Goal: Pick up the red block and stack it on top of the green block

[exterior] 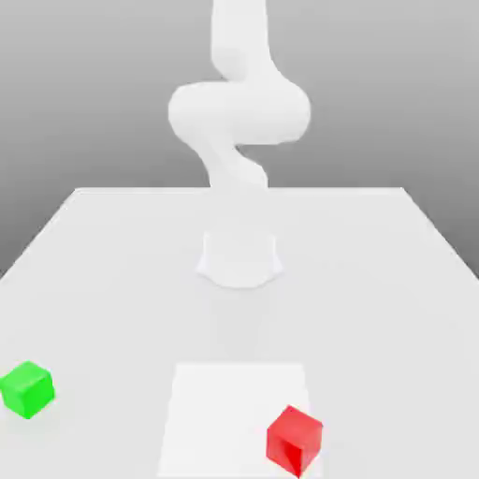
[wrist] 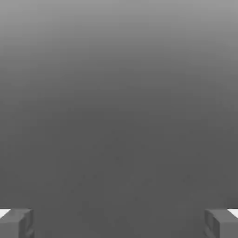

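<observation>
Sitting alone on the white tabletop [exterior: 374,243], the small red cube [exterior: 295,440] lies toward the exterior view's right, well apart from the small green cube [exterior: 27,389] at the left. Nothing is held: the gripper [wrist: 119,223] stands wide, likely readied for grasping.

no readable text, no labels, no numbers anywhere

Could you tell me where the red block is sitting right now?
In the exterior view, the red block rests on the table at the near right, far from the green block at the left.
</observation>
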`<state>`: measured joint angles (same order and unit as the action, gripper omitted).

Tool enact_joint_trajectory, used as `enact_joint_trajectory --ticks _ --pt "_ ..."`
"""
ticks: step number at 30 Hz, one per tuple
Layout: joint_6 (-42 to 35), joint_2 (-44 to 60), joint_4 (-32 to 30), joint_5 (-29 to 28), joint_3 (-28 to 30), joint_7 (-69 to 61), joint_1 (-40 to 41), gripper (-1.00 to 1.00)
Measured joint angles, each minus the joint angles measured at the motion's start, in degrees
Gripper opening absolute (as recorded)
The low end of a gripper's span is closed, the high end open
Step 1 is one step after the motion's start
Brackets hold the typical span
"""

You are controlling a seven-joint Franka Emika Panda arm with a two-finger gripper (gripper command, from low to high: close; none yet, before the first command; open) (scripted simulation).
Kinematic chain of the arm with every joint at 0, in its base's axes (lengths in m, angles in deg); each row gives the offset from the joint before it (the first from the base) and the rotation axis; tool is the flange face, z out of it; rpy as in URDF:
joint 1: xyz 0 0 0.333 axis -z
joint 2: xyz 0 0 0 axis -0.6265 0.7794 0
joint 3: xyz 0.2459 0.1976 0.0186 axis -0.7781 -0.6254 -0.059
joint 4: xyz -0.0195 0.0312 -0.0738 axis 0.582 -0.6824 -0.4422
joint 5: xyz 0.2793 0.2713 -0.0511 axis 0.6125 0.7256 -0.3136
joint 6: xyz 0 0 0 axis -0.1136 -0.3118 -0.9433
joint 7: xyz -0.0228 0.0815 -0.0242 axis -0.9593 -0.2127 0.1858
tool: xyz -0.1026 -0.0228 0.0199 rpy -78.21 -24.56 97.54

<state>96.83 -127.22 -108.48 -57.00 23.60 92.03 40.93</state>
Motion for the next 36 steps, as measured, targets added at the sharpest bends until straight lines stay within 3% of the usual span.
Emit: enact_joint_trajectory --ticks 9,17,25,30,31,36 --pt "6.84 19.15 -3.4 -5.54 -8.7 18.5 6.63 0.0" --pt "12.82 35.83 -6.37 -9.94 -12.21 34.3 8.46 0.0" --pt "19.54 51.03 -9.54 -7.11 -13.09 44.81 6.84 0.0" --pt "27.31 61.19 -8.39 -11.36 -9.16 49.41 3.58 0.0" --pt "28.39 62.53 -8.18 -12.04 -8.45 49.91 3.01 -1.0" --pt "28.56 62.53 -8.18 -12.08 -8.46 49.95 3.02 -1.0"
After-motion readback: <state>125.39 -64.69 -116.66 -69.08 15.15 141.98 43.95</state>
